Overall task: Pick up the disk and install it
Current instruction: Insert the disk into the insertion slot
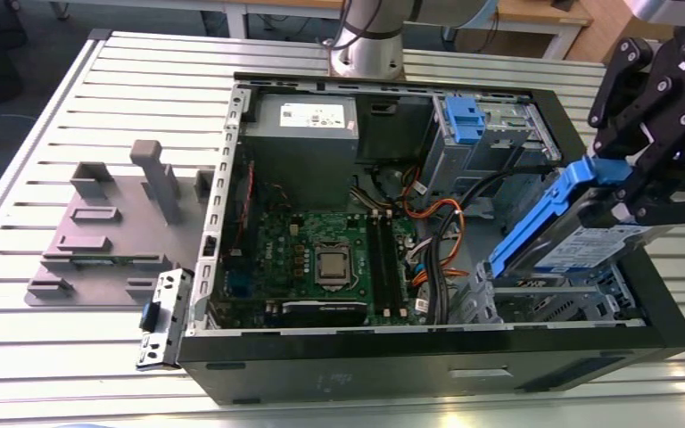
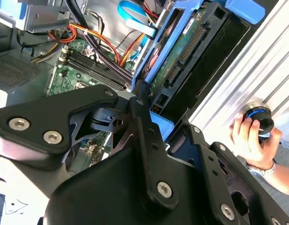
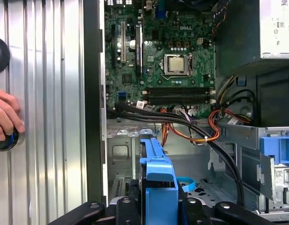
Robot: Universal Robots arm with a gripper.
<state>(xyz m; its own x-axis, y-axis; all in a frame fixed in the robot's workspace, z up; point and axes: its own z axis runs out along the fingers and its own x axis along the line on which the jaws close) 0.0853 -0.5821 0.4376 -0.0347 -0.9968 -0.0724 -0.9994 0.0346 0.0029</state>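
In the exterior view the disk (image 1: 590, 250), silver-grey with a white-and-blue label and blue rails, hangs tilted over the metal drive cage (image 1: 557, 301) in the near right corner of the open computer case (image 1: 438, 352). My black gripper (image 1: 631, 189) is shut on its upper end from the exterior view's right. The second wrist view shows the disk's underside (image 2: 182, 51) with its connector, held between my fingers (image 2: 143, 110). In the first wrist view its blue rail (image 3: 156, 164) points into the case, above the cage floor.
Inside the case lie a green motherboard (image 1: 318, 259), a grey power supply box (image 1: 307, 120), cable bundles (image 1: 432, 223) and another blue-railed bay (image 1: 467, 125). A grey fixture (image 1: 104, 241) stands on the slatted table. A person's hand (image 2: 250, 136) grips a black knob (image 2: 258, 117) beside the case.
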